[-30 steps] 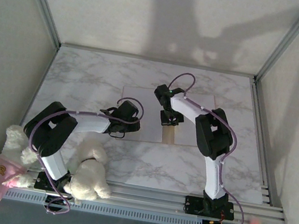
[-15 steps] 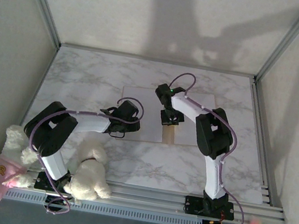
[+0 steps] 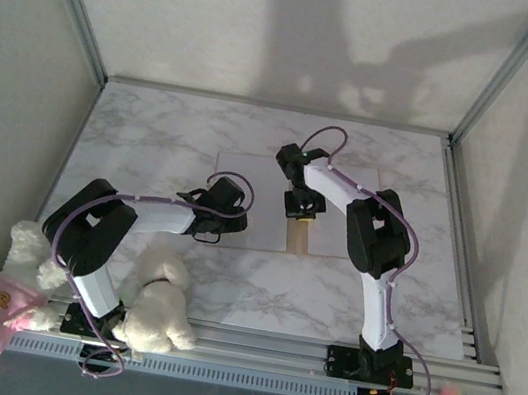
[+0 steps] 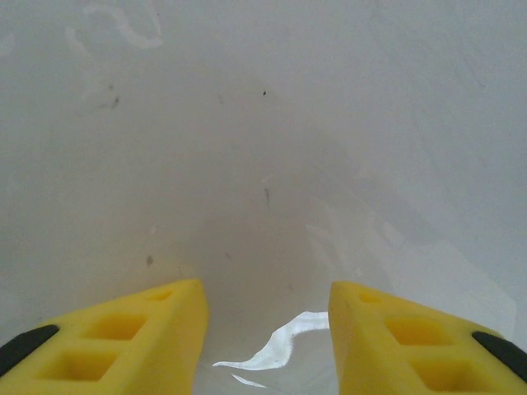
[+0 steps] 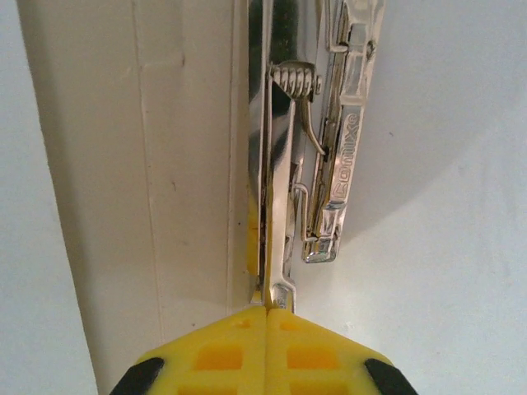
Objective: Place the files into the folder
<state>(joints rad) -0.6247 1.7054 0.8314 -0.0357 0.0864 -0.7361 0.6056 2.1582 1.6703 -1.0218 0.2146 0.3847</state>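
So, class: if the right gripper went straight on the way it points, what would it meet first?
The metal clip of the folder: its lower end sits at the shut tips of the right gripper, seemingly touching, though depth is unclear.

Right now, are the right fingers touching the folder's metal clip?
Touching. Right wrist view: the metal clip meets the shut right fingers at their tips.

Closed end effector (image 5: 268, 311) against metal clip (image 5: 329, 148)
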